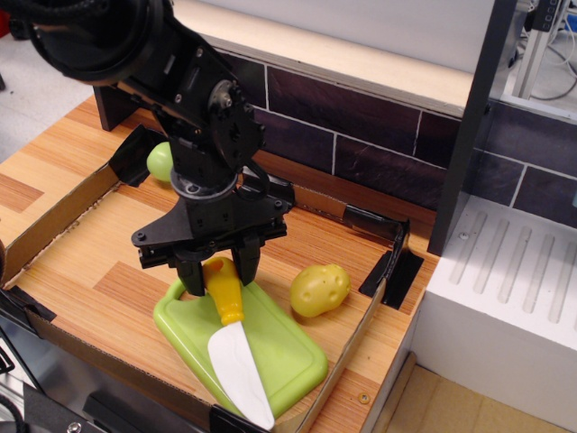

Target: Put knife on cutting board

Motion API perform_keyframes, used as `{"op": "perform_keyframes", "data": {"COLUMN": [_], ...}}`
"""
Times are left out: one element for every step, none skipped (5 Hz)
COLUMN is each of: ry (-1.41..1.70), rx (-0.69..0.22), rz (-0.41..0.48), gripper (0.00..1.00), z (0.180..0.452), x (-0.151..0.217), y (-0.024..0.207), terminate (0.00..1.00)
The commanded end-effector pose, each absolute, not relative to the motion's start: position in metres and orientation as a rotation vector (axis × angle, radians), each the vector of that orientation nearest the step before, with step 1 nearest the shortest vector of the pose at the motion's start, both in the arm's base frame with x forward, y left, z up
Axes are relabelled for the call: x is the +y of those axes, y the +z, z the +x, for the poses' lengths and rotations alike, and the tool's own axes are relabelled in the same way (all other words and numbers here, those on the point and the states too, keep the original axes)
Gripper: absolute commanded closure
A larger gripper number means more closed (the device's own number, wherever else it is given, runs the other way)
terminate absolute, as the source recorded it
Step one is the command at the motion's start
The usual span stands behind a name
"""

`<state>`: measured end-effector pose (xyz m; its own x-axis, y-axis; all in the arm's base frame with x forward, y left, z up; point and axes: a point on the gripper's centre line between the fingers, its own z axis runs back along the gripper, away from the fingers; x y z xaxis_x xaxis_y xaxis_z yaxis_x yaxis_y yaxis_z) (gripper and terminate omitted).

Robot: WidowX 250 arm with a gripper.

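Over cutting board [288, 356], gripper [219, 268] clamps knife [232, 334].

No text, label, brand, number or sign is showing legibly anywhere in this view.

Glossy plastic knife [230, 332] and cutting board [270, 347], grained wood-look tabletop [108, 253], matt black hand [215, 271].
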<state>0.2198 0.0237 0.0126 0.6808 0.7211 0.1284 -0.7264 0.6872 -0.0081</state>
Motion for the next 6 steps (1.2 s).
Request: {"op": "perform_keyframes", "data": {"ry": [0.818,0.823,0.787,0.776,0.741,0.741], "rx": [-0.153,-0.153,-0.184,-0.177,-0.142,-0.142], "rz": [0.054,0.051,0.028,0.033,0.063,0.063], "gripper": [0.00,0.00,0.00,0.00,0.00,0.00], "z": [0.237,0.239,0.238,0.240,0.249,0.249], "x": [0.034,0.037,0.040,0.043,0.055,0.055], "y": [0.016,0.023,0.048,0.072,0.093,0.093], "terminate": [0.00,0.00,0.00,0.00,0.00,0.00]}}
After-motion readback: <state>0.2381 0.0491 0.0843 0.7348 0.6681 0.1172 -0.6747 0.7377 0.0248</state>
